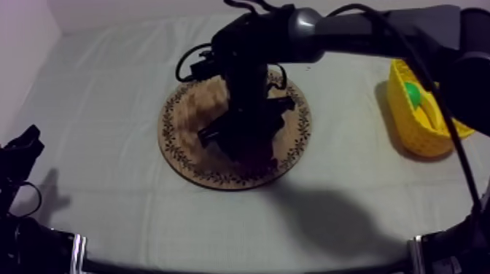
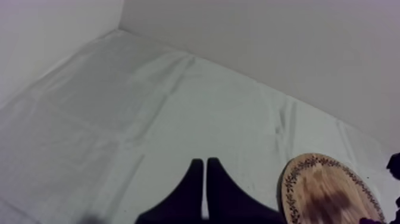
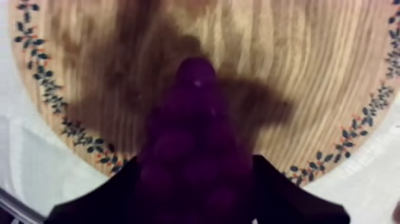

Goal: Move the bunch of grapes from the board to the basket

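Note:
The bunch of grapes (image 3: pixel 193 137) is dark purple and sits between the two black fingers of my right gripper (image 3: pixel 196 184), which close against its sides over the round wooden board (image 3: pixel 297 71). From above, my right gripper (image 1: pixel 244 142) hangs over the middle of the board (image 1: pixel 182 120), with the grapes (image 1: pixel 254 151) showing dimly beneath it. The yellow basket (image 1: pixel 408 124) stands at the right side of the table. My left gripper (image 2: pixel 205 173) is shut on nothing, its fingers lying together as a narrow wedge, low at the left (image 1: pixel 22 149).
A green fruit (image 1: pixel 413 95) lies in the basket. My right arm (image 1: pixel 364 29) stretches from the upper right across to the board. The board's rim (image 2: pixel 324 190) lies well to the right of my left gripper. A wall runs along the table's far edge.

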{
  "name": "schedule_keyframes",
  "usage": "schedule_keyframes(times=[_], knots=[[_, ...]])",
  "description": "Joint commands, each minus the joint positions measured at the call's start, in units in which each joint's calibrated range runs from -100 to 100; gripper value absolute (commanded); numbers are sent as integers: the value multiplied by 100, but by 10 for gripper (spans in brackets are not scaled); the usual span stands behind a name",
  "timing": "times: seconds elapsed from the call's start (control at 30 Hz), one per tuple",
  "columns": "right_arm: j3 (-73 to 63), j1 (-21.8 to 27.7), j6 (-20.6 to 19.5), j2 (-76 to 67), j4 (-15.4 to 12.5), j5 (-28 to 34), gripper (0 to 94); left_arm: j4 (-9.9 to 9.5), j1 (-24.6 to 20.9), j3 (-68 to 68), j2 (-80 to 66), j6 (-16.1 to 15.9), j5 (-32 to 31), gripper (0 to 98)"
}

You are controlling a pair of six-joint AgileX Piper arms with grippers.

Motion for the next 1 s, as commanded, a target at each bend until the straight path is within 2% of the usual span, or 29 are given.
schedule_keyframes(times=[0.0, 0.37, 0.6, 0.77, 0.97], knots=[[-26, 2, 24, -238, 49, 86, 345, 1, 2, -4, 2, -1, -1, 0], [-882, 103, 162, -1333, 166, 894, 353, 1, 2, -4, 2, -1, -1, 0], [-908, 334, 250, -1904, 209, 1059, 349, 1, 2, -4, 2, -1, -1, 0], [-571, 741, 400, -2315, 294, 1071, 351, 1, 2, -4, 2, -1, -1, 0], [-240, 1506, 653, -2698, 334, 1067, 350, 1, 2, -4, 2, -1, -1, 0]])
